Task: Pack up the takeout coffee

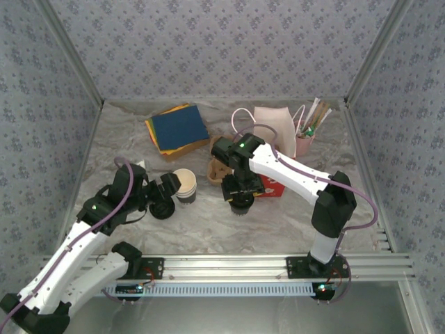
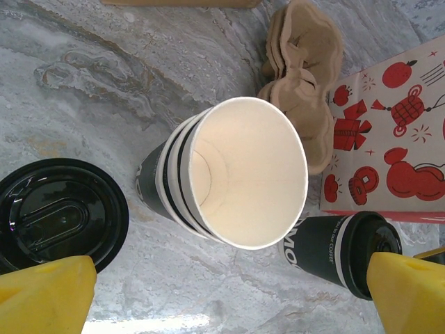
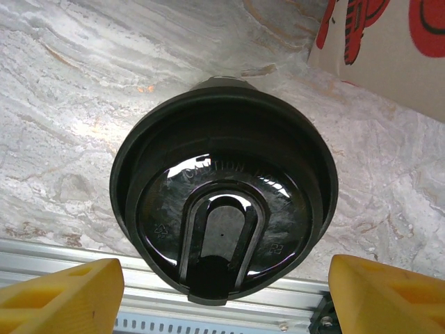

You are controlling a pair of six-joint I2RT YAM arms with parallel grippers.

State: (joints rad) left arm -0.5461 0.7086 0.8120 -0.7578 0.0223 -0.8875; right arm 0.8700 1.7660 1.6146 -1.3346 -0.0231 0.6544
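The right gripper [image 3: 224,296] is hovering wide open and empty over the coffee cup [image 3: 222,202] — closing off-centre is probably risking a tip-over.

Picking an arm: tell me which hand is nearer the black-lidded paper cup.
Right. The right hand hangs directly above the black-lidded paper cup; the left hand is farther left, at the stack of lidless paper cups.

Stack of lidless paper cups [image 2: 236,174]: centred ahead of the left gripper [image 2: 229,299], jaws spread wide.
Loose black lid [image 2: 59,216]: left of gripper.
Takeout coffee [image 2: 341,250]: right of gripper.
Pulp cup carriers [image 2: 306,76]: beyond the stack.
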